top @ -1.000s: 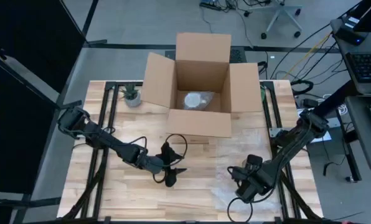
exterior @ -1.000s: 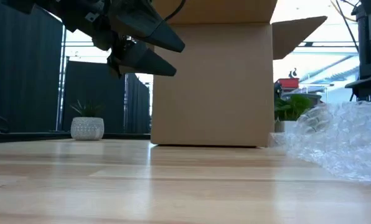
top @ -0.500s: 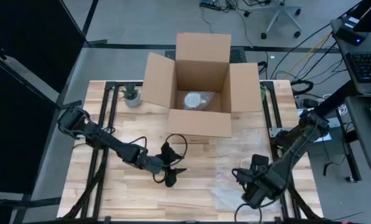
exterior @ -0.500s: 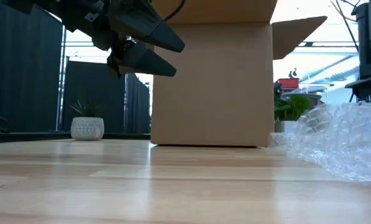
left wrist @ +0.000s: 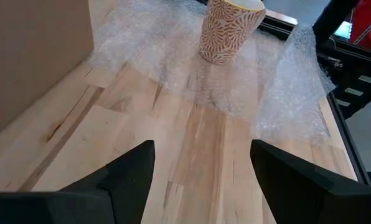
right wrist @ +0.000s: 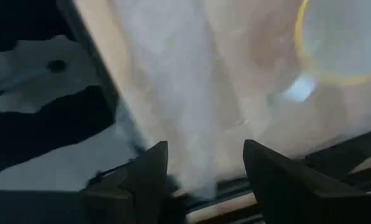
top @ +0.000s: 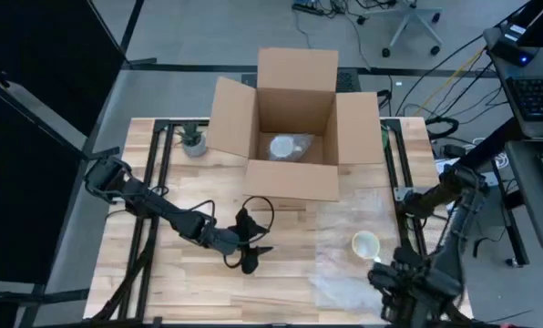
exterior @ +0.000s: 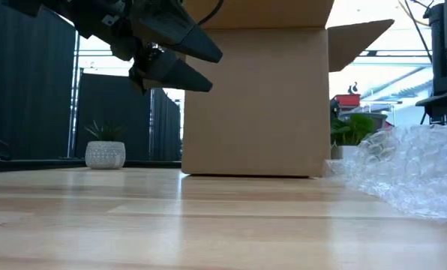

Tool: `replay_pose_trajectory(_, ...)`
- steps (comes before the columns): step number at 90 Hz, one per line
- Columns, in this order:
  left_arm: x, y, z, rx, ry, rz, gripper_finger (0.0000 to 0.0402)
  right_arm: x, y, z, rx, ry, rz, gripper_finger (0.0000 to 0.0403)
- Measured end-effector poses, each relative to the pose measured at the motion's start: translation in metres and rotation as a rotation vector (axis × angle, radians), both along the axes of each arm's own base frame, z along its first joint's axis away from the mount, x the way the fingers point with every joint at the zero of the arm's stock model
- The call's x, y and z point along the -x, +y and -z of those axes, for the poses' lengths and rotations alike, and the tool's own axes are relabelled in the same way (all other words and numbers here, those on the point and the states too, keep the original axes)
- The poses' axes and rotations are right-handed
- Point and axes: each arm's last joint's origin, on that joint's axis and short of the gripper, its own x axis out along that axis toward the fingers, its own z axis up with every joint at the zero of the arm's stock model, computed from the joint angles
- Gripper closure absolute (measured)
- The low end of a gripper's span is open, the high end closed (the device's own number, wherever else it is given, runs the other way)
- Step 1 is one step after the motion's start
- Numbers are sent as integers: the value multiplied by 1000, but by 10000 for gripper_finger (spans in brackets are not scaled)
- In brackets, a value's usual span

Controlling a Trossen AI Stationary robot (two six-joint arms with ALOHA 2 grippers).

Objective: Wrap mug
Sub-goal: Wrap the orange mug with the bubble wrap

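A mug (top: 365, 244) with a yellow rim and a patterned wall stands upright on a clear bubble-wrap sheet (top: 344, 273) spread on the table's right half. The left wrist view shows the same mug (left wrist: 229, 31) and the sheet (left wrist: 173, 56) beyond the fingers. My right gripper (top: 387, 276) is open by the sheet's near right part, just near and right of the mug; its wrist view is blurred, showing the open fingers (right wrist: 204, 171) over the wrap with the mug's rim (right wrist: 341, 50) to one side. My left gripper (top: 253, 255) hangs open above the table's middle, left of the sheet.
An open cardboard box (top: 290, 173) stands at the far middle with a wrapped bundle (top: 285, 146) inside. A small potted plant (top: 192, 138) sits far left. The bare wood between my left gripper and the near edge (exterior: 208, 225) is free.
My right gripper has drawn back from over the mug toward the table's near right corner. The mug, hidden under the gripper before, now stands in plain sight on the wrap.
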Motion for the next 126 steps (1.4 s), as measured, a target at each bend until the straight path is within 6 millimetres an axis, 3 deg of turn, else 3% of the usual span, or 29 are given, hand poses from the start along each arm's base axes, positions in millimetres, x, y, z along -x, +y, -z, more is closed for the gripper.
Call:
replay_pose_trajectory(14, 0, 0, 0, 1, 0, 0, 149, 14, 17, -2, -81, -95, 85, 209)
replay_pose_trajectory(27, 0, 0, 0, 1, 0, 0, 149, 10, 36, 6, -122, -228, 107, 209)
replay_pose_trajectory(60, 0, 0, 0, 3, 0, 2, 149, -27, 77, 76, 3, -301, -76, 209)
replay_pose_trajectory(93, 0, 0, 0, 1, -1, 0, 149, -59, 77, 129, 239, -325, -184, 209)
replay_pose_trajectory(126, 0, 0, 0, -5, -4, -13, 149, -68, 71, 162, 347, -234, -160, 221)
